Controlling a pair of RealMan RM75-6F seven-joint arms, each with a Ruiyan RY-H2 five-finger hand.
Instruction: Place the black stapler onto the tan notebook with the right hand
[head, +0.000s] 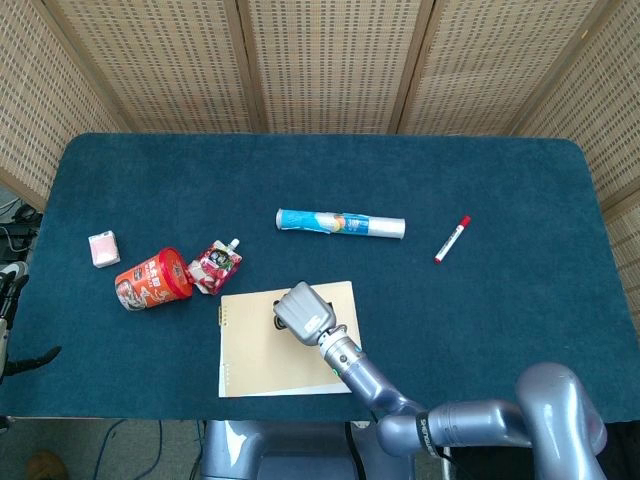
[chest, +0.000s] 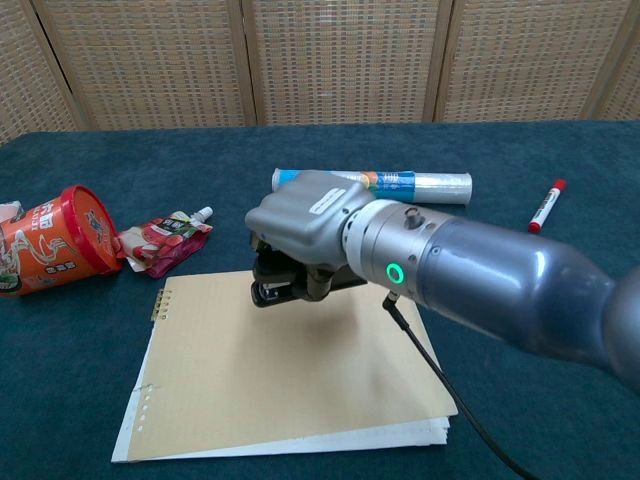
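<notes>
The right hand (chest: 305, 235) curls its fingers (chest: 285, 275) around the small black metal stapler (chest: 275, 290), carrying it above the flat tan paper notebook (chest: 250, 370) underneath for release.

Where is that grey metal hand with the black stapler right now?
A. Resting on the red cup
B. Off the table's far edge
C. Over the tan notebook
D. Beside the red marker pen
C: in both views the right hand holds the black stapler above the flat tan notebook, fingers curled around it.
</notes>
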